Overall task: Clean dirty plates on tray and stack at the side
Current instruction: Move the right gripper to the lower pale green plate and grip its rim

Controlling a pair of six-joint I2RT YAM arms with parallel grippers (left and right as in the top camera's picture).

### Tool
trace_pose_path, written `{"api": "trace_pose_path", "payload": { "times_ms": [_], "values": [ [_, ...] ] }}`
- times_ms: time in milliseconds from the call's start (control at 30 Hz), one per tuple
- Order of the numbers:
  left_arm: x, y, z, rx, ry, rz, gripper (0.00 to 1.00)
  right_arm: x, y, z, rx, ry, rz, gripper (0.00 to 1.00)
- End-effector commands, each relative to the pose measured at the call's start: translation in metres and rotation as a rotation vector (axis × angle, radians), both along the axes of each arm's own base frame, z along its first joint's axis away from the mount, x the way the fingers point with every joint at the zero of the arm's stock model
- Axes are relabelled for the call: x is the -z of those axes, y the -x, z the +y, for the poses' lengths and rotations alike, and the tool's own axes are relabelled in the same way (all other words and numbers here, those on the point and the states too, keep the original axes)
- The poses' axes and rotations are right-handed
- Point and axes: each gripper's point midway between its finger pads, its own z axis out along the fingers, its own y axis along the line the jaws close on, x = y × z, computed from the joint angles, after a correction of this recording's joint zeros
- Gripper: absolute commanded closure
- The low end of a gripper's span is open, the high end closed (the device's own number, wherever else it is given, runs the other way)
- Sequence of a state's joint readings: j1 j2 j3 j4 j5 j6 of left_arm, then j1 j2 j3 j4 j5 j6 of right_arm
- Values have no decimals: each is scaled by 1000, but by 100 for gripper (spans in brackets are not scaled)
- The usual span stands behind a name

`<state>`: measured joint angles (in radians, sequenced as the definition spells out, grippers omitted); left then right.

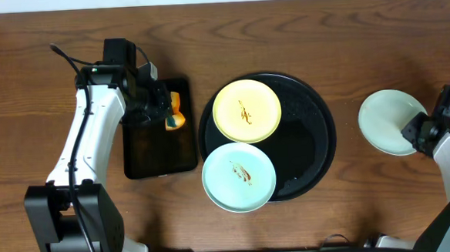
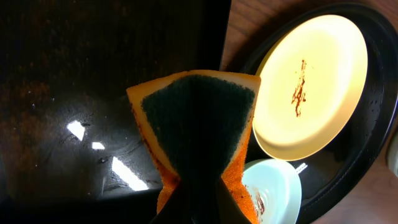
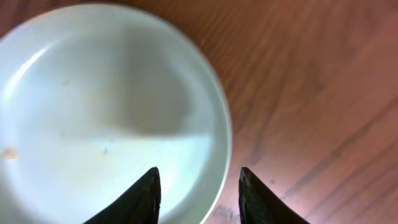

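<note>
**Left gripper** (image 2: 199, 198): fingers clamped together on the lower end of a sponge (image 2: 196, 118), which is orange with a dark green scouring face turned toward the wrist camera. The sponge hangs over the upper right corner of the rectangular black tray (image 1: 159, 156). Whether it touches that tray cannot be told.

**Right gripper** (image 3: 199, 180): fingers apart, straddling the rim of the mint plate on the table (image 3: 93, 106). One fingertip is over the plate's bowl and the other over bare wood, with a gap showing on each side of the rim. This plate sits on the table (image 1: 320, 28) near its right edge, to the right of the round black tray (image 1: 309, 133) and apart from it. Its inside is pale, with one small tan speck at the left margin of the wrist view.

**Round black tray**: at the centre of the table, just beside the rectangular black tray's right side.
- The pale yellow plate (image 1: 246, 110) lies at the tray's upper left, with a thin brown smear in its centre.
- The second mint plate (image 1: 239, 176) lies at the lower left, overhanging the tray's rim and meeting the yellow plate's lower edge. It is likewise smeared brown.
</note>
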<state>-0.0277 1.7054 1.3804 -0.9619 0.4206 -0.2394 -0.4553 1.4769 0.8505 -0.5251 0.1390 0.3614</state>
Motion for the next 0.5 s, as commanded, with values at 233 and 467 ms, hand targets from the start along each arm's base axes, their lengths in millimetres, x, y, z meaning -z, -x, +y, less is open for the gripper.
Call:
{"api": "trace_pose_path", "payload": {
  "times_ms": [233,467],
  "values": [
    [-8,3,4,-9,-12,-17,92,-42,-38,158,-626,-452,-192,66],
    [0,15,24,-30,-130,38,92,-31,-1,257,-972,-523,-40,65]
  ]
}}
